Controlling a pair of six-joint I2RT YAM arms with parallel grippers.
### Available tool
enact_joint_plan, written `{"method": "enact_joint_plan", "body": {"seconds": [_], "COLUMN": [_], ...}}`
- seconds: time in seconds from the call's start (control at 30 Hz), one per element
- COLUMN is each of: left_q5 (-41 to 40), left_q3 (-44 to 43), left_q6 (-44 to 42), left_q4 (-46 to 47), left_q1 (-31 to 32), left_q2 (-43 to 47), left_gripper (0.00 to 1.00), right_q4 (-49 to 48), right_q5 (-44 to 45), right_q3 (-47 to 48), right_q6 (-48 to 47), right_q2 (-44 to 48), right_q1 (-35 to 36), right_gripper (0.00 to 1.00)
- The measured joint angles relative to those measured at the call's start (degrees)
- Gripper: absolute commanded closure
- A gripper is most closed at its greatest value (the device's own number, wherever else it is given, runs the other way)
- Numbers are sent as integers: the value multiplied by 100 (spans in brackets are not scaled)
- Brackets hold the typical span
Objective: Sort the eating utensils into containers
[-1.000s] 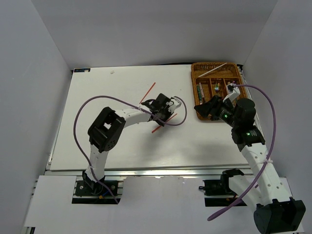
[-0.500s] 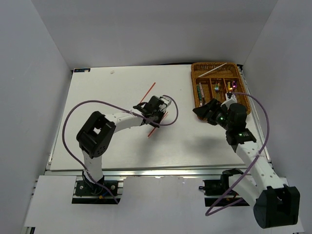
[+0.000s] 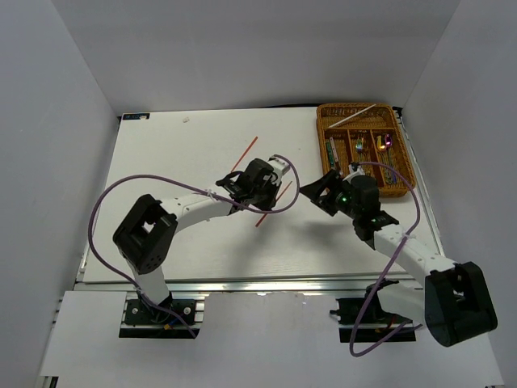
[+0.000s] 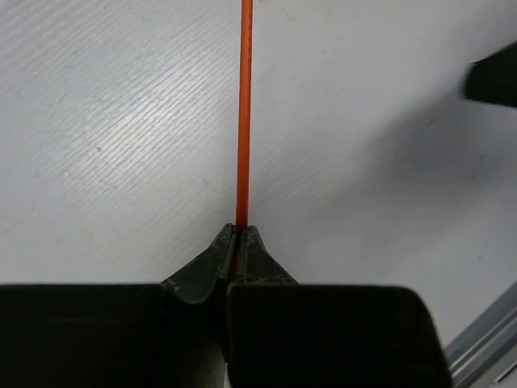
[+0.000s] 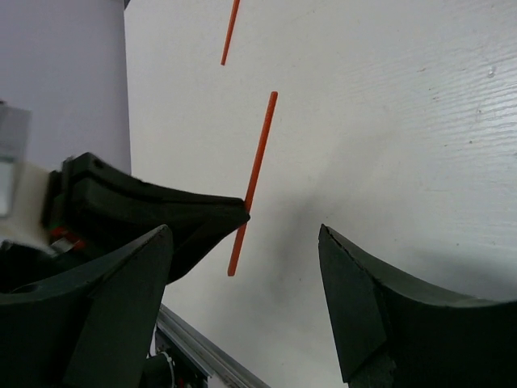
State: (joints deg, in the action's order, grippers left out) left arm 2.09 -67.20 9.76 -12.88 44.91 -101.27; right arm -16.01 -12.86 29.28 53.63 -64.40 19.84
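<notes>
Left wrist: L fingers (image 4: pixel 212 263) pinch red chopstick (image 4: pixel 243 121); R fingers (image 5: pixel 380 315) spread wide.

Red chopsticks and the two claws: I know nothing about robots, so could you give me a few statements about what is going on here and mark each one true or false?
1. The left gripper is pinched shut on a red chopstick. True.
2. The right gripper is clamped on a fork. False: its jaws stand wide open and hold nothing.
3. Both red chopsticks lie in the wicker tray. False: one is in the left gripper, and the other red chopstick lies on the white table.
4. The wicker tray holds some utensils. True.
</notes>
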Motion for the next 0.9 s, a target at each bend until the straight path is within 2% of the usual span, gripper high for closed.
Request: {"method": "enact_joint_plan", "body": {"seconds": [0.23,0.33,0.37,0.47,0.53,0.57,0.63,0.7,0.73,0.8,0.83,0.87,0.9], "left_q5": [424,638,706,811,850,868,881,863,831,656,525,319,74], "left_q3": [0,0,0,0,0,-4,-35,-153,-234,-413,-533,-658,-758], "left_q6": [173,219,234,271,280,278,275,273,271,210,225,247,229], "left_q4": [299,457,507,605,608,605,592,557,546,439,326,212,114], "left_q1": [168,216,229,251,254,254,254,254,254,256,258,258,264], "left_q2": [393,531,557,568,568,568,564,533,516,505,505,507,520], "left_gripper": [100,100,100,100,100,100,100,100,76,42,17,2,2], "right_q4": [-400,-568,-647,-944,-1154,-1259,-1427,-1554,-1611,-1696,-1696,-1703,-1687], "right_q5": [374,396,393,345,299,267,216,179,177,173,162,116,109], "right_q3": [140,205,247,354,363,363,363,363,363,374,407,479,616], "right_q6": [332,431,450,557,627,660,713,793,820,890,905,944,953], "right_q2": [-699,-984,-1084,-1386,-1510,-1569,-1659,-1709,-1720,-1742,-1766,-1816,-1906], "right_q1": [326,350,356,385,426,439,468,474,479,455,422,341,210], "right_gripper": [25,30,39,57,64,80,100,100,100,100,100,100,100]}}
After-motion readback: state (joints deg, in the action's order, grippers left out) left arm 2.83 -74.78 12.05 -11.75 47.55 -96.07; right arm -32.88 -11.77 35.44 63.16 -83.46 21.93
